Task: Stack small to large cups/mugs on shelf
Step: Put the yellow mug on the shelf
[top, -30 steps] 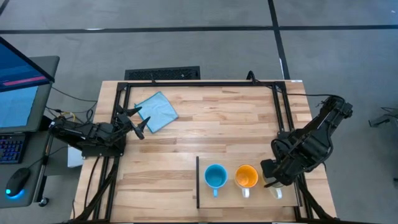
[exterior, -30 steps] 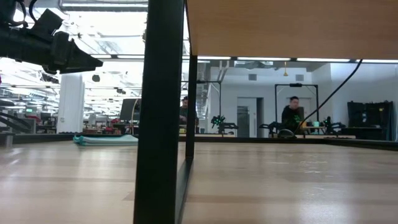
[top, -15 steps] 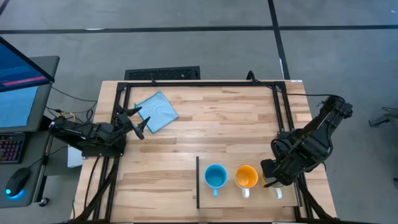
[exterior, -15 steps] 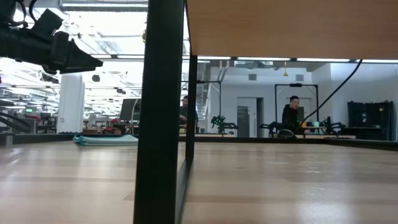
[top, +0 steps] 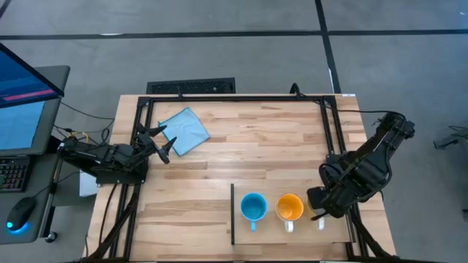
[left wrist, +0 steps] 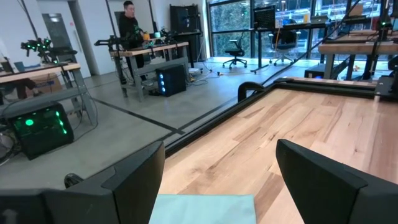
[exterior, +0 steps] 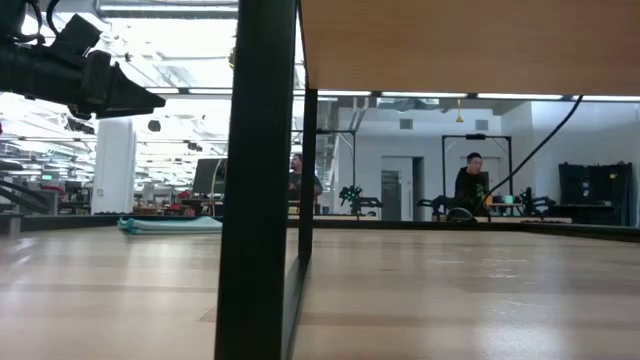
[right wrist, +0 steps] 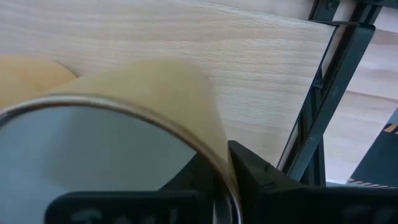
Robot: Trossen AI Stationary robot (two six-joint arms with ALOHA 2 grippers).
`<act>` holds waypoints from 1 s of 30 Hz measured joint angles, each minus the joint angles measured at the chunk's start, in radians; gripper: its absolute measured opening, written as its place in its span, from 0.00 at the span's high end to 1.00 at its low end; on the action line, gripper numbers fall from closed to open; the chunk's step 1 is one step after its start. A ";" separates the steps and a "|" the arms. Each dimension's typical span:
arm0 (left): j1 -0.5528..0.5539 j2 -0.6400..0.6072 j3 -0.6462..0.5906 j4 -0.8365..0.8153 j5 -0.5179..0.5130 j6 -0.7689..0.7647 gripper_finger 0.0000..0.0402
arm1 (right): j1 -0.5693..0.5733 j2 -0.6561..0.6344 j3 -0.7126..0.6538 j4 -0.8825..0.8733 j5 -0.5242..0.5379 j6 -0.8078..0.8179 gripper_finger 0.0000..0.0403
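Observation:
On the shelf (top: 300,232) at the table's near right, three mugs stand in a row. The light-blue mug (top: 254,208) is leftmost and the orange mug (top: 290,208) is in the middle. The white mug (top: 319,221) is at the right end, almost wholly hidden under my right gripper (top: 322,210). The right wrist view shows this gripper (right wrist: 228,180) shut on the mug's rim. My left gripper (top: 164,143) waits open at the table's far left, beside a blue cloth (top: 184,130). My right gripper pinches the white mug's wall at the rim (right wrist: 221,163), one finger inside the mug and one outside. The fingers come from above, pointing down. The high view shows only a sliver of the mug on the shelf.
The shelf has a thin dark raised edge (top: 232,213) on its left. The table's black frame rail (right wrist: 323,93) runs close to the right of the white mug. The blue cloth (left wrist: 205,208) lies flat just ahead of my left fingers. People sit far off in the room (exterior: 470,185).
Less of the white mug shows under my right gripper than a second ago, and the visible bit sits slightly nearer the orange mug. Both arms have otherwise kept their places.

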 joint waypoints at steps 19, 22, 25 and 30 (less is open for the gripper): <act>0.000 0.000 0.000 0.000 0.000 0.001 0.25 | 0.002 0.000 0.000 -0.002 -0.024 -0.035 0.86; 0.000 0.000 0.000 0.000 0.000 0.001 0.25 | 0.005 0.001 0.000 -0.009 -0.057 -0.037 0.88; 0.000 0.000 0.000 0.000 0.000 0.001 0.25 | 0.014 0.001 0.000 -0.008 -0.056 -0.037 0.88; 0.000 0.000 0.000 0.000 -0.001 0.001 0.25 | 0.033 0.001 0.000 -0.008 -0.057 -0.015 0.88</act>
